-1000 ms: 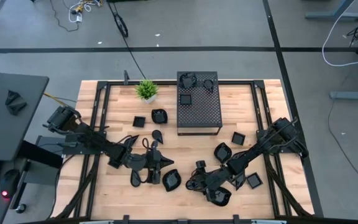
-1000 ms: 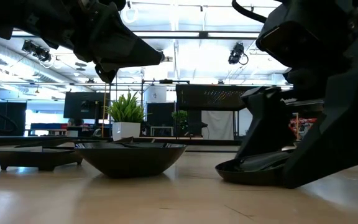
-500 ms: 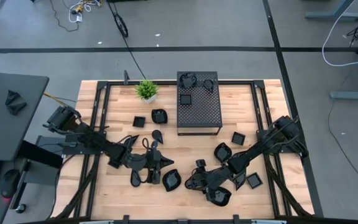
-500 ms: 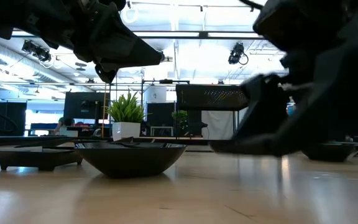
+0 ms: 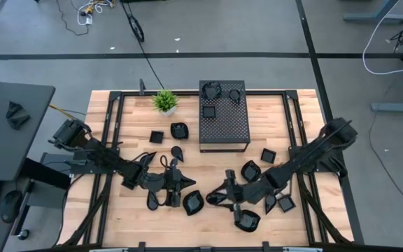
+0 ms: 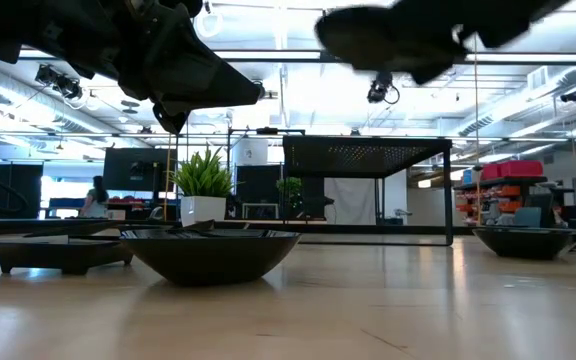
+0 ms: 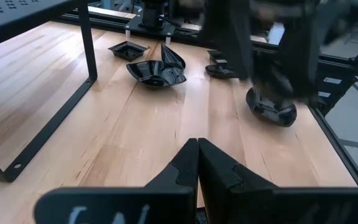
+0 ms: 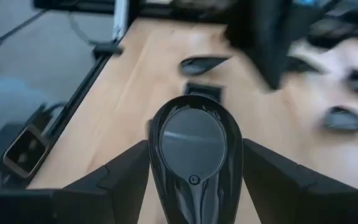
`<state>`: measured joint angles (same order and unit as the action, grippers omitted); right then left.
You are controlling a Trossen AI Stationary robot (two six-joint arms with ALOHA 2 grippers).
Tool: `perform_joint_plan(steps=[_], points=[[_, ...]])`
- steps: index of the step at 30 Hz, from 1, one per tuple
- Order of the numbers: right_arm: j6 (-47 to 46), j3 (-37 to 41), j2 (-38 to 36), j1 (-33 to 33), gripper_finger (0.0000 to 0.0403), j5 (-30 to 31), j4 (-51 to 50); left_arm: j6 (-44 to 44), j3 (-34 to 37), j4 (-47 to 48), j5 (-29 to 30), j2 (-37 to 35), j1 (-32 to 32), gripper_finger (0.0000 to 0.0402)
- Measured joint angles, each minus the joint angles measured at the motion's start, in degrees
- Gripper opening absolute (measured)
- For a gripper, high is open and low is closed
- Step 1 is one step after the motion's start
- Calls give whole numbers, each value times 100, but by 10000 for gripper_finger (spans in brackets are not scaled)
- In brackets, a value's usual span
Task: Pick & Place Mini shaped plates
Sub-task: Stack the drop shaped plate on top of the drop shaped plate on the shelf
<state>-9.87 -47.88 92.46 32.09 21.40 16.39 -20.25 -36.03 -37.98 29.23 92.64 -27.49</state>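
Small glossy black mini shaped plates lie scattered on the wooden table (image 5: 208, 168), among them a leaf-shaped one (image 5: 193, 203) and a rounded one (image 5: 247, 222) near the front edge. My right gripper (image 5: 224, 196) is shut on a teardrop plate (image 8: 194, 140), held high above the table (image 6: 388, 35). My left gripper (image 5: 185, 183) hovers shut over the table's near left part, touching nothing; its shut fingers (image 7: 197, 155) point across bare wood. My right gripper pinches the teardrop plate between its two fingers, one on each long side (image 8: 153, 158), across its width. The narrow end points back toward the wrist and the round end forward. The plate hangs clear of the table, its hollow side up.
A black perforated box (image 5: 224, 115) stands at the far middle with a few plates on top. A green potted plant (image 5: 164, 101) sits to its left. More plates lie by the box (image 5: 179, 130) and toward the right (image 5: 267, 155). Black rails frame the table.
My right gripper has gone up from the table near the front edge, taking the teardrop plate with it, so the plate now hangs well clear of the wood. The gripper has also tipped nearer to level. My left arm has kept still.
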Motion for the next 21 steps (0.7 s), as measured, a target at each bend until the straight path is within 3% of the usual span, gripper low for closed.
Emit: perform_joint_plan(steps=[10, 16, 21], points=[[202, -7, -1618, -523, 246, 1148, -1365, 7, 0, 5, 0, 1, -2, 14], [-106, -11, -2252, -1371, 246, 1716, -1784, 7, 0, 9, 0, 2, -2, 14], [-491, -16, -2406, -2325, 246, 1720, -2024, 7, 0, 11, 0, 2, -2, 14]])
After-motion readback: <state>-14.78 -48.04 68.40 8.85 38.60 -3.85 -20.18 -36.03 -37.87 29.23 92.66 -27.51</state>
